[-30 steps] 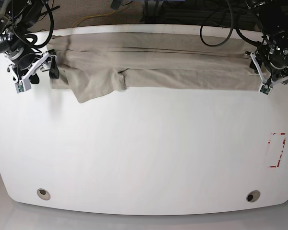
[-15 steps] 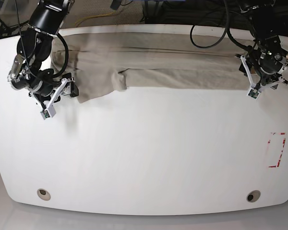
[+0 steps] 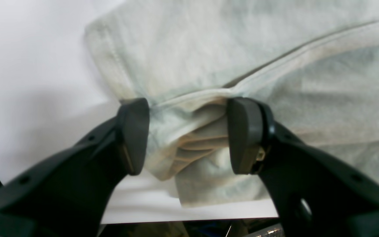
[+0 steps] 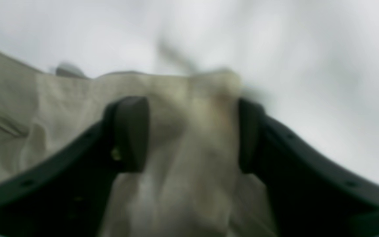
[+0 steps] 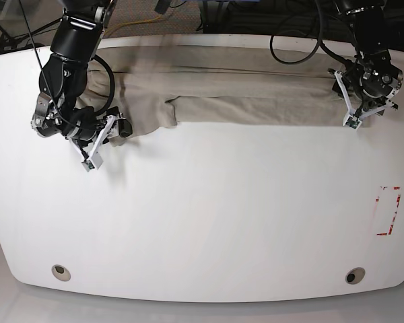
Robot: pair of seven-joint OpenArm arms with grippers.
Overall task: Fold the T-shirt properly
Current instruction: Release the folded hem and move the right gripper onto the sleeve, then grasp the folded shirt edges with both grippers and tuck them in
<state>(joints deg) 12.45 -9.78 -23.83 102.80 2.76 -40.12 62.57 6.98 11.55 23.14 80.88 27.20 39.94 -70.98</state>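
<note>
The beige T-shirt [image 5: 242, 87] lies as a long folded band along the table's far edge, with one flap hanging toward me at its left end. My left gripper [image 5: 350, 116] is at the band's right end. In the left wrist view, the left gripper [image 3: 189, 135] is part open, with its pads apart around a bunch of T-shirt [image 3: 209, 49] hem. My right gripper [image 5: 108, 138] sits at the left end. In the blurred right wrist view, the right gripper [image 4: 192, 135] has its jaws apart, straddling a ridge of T-shirt [image 4: 44, 108].
The white table [image 5: 202, 215] has a red rectangle outline [image 5: 388, 210] at the right and two round holes [image 5: 61, 272] [image 5: 355, 275] near the front edge. Cables hang behind the far edge.
The right arm has swung down and inward onto the shirt's left end, and its jaws have narrowed. The left gripper has shifted slightly left and the shirt's right end has stayed in place.
</note>
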